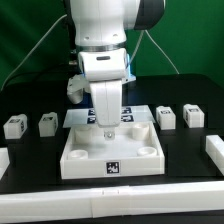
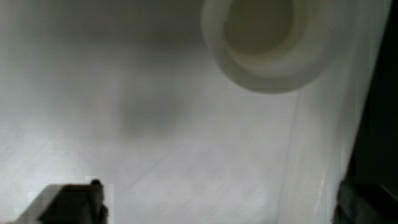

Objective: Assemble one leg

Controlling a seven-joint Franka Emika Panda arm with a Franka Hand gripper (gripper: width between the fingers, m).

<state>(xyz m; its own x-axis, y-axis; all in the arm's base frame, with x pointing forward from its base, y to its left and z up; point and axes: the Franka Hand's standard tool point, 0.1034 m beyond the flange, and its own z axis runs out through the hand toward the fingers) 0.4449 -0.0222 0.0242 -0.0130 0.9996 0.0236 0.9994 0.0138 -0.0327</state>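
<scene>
My gripper (image 1: 108, 131) hangs low over the middle of the large white square tray (image 1: 75, 156), just above its floor. In the wrist view the gripper (image 2: 222, 207) is open: the dark fingertips (image 2: 71, 205) stand far apart with only the blurred white tray floor (image 2: 178, 120) between them. A round corner socket (image 2: 267, 40) shows close by. Several small white legs with tags stand on the black table: two at the exterior view's left (image 1: 14, 126) (image 1: 47, 123) and two at its right (image 1: 166, 117) (image 1: 193, 116). No leg is held.
The marker board (image 1: 140, 113) lies behind the tray, partly hidden by the arm. White bars lie at the table's left edge (image 1: 4, 160) and right edge (image 1: 214, 149). A green wall stands at the back.
</scene>
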